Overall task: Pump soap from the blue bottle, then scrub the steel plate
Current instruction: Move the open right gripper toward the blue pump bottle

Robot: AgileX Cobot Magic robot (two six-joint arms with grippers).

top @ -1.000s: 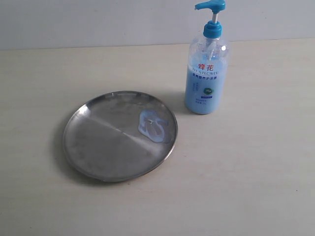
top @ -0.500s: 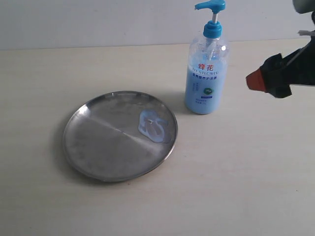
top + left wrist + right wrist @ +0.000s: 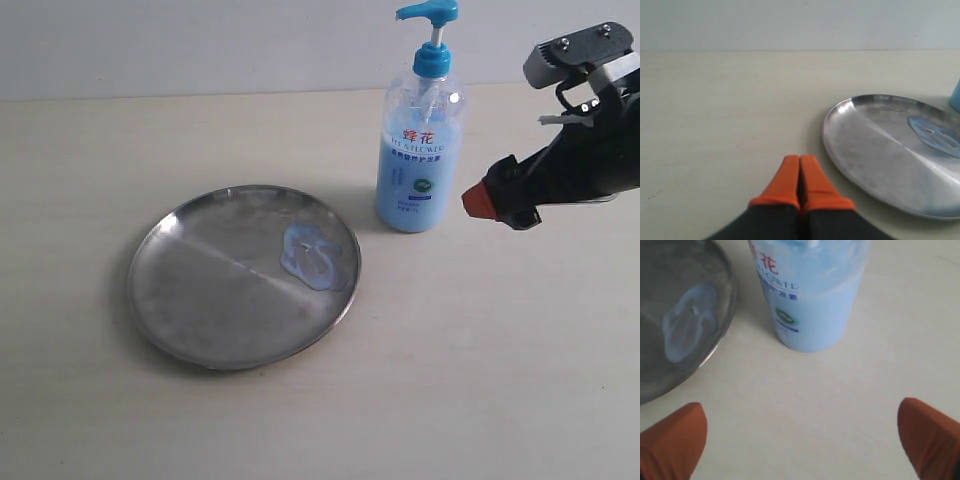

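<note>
Two grippers in view. Left gripper [image 3: 800,167]: fingers pressed together, holding nothing, near plate [image 3: 865,145] rim but clear of it. Right gripper [image 3: 802,440]: fingers wide apart, empty, gap facing bottle [image 3: 420,165], bottle ahead of tips, not touching. In exterior view, right of bottle, level with label. Bottle upright on table [image 3: 520,350] just beside plate. Soap [image 3: 315,258] blob on plate's bottle-side edge, well apart from both sets of fingers.

I'm looking at a pale cream tabletop [image 3: 520,380] with faint grain that fills most of my exterior view. Behind the tabletop's far edge rises a plain grey-white wall [image 3: 200,45]. Soft, even light falls across the tabletop.
</note>
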